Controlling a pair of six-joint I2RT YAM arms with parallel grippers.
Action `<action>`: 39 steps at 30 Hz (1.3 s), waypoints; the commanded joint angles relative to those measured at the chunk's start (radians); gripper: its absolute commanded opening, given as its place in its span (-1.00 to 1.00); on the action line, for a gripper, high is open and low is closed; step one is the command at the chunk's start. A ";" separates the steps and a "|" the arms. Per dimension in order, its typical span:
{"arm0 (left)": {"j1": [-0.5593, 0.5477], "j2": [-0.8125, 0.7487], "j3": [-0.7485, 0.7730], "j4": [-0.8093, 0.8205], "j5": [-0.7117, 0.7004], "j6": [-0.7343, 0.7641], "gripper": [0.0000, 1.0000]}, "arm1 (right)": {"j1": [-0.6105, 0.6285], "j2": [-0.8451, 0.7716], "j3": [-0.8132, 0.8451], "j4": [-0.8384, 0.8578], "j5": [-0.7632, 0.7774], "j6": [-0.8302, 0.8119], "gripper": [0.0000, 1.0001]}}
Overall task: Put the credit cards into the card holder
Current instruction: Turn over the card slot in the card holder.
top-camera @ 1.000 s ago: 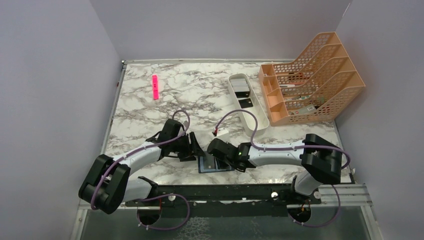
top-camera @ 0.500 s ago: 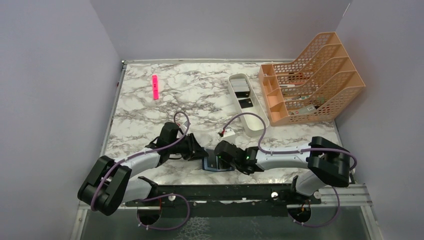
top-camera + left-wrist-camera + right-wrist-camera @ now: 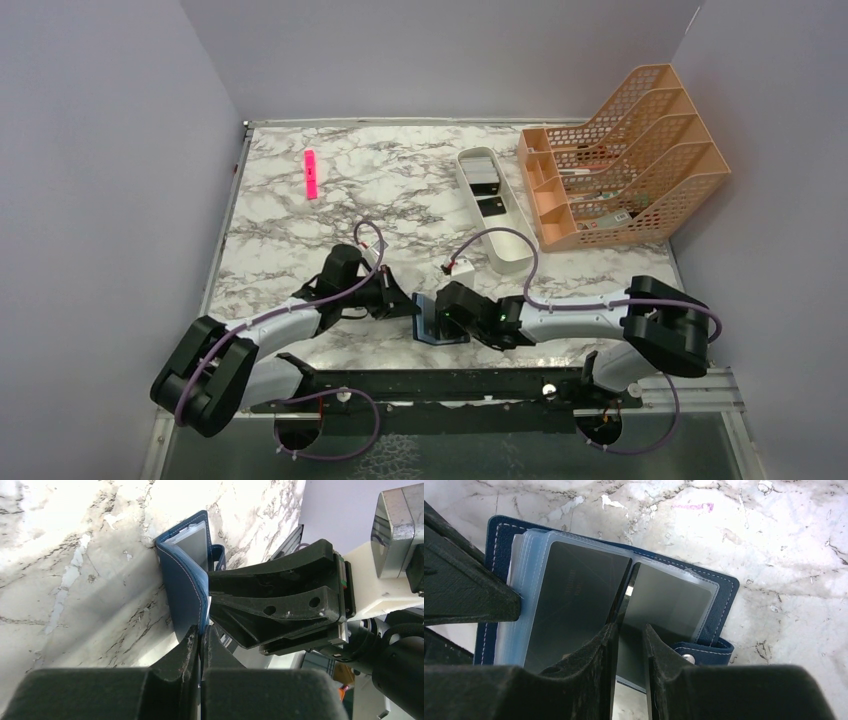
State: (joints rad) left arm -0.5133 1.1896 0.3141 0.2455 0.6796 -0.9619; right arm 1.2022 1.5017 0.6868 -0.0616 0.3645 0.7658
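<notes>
The left gripper (image 3: 201,632) was pressed shut on the left cover edge of the holder (image 3: 185,575), which lay open near the table's (image 3: 300,200) front edge between both arms, long axis left to right. Its clear sleeves (image 3: 524,580) showed grey cards (image 3: 569,595). The right gripper (image 3: 628,630) hung directly over its middle fold, the nearer one to the sleeves, fingers narrowly apart; whether they pinched a card could not be told
</notes>
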 commanded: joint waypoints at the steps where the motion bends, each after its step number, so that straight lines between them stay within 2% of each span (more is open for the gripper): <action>1: -0.016 -0.029 0.048 0.033 0.012 0.027 -1.00 | -0.003 -0.047 -0.031 0.010 -0.047 -0.012 -0.37; 6: -0.019 -0.051 0.088 -0.052 -0.030 0.071 -1.00 | -0.003 -0.172 -0.037 0.023 -0.079 -0.002 -0.12; 9: -0.027 -0.065 0.116 -0.110 -0.060 0.091 -1.00 | -0.003 -0.235 -0.055 0.070 -0.122 0.012 -0.06; 14: -0.047 -0.070 0.146 -0.175 -0.107 0.103 -1.00 | -0.003 -0.244 -0.040 0.082 -0.144 0.024 0.04; 23: -0.085 -0.074 0.181 -0.228 -0.146 0.111 -1.00 | -0.003 -0.202 -0.017 0.062 -0.074 0.008 0.05; 30: -0.092 -0.088 0.188 -0.229 -0.121 0.094 -1.00 | -0.003 -0.167 -0.014 0.051 -0.037 0.006 0.04; 39: -0.092 -0.083 0.197 -0.307 -0.157 0.130 -1.00 | -0.003 -0.187 0.005 -0.106 0.049 0.013 0.01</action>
State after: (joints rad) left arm -0.5980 1.1141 0.4728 -0.0216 0.5442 -0.8604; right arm 1.2022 1.3319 0.6689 -0.0647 0.3244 0.7769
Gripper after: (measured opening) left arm 0.018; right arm 0.510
